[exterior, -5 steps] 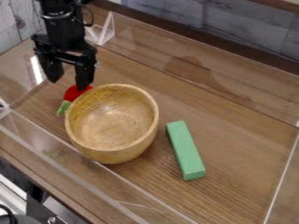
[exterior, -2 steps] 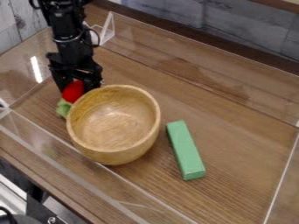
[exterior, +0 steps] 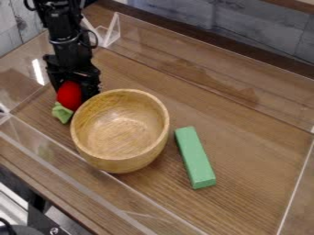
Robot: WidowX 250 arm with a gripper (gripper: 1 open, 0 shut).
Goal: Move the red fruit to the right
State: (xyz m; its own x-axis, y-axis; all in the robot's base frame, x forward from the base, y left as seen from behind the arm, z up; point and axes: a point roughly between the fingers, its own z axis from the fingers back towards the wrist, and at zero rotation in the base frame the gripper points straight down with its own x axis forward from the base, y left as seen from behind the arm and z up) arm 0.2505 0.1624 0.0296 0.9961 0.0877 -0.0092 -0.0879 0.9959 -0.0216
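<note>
No readable text or labels

The arm's jaws [exterior: 72, 90] point down (closed on the red fruit), beneath the dark wrist [exterior: 72, 48].

Smooth, round, light-brown wooden bowl [exterior: 119, 129] at centre-left; matt, green, rectangular block [exterior: 194, 157] lower right; smooth, brown, wood-look tabletop [exterior: 245, 101] beneath.

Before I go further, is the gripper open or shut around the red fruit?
Shut: the gripper's fingers are closed on the red fruit.
</note>
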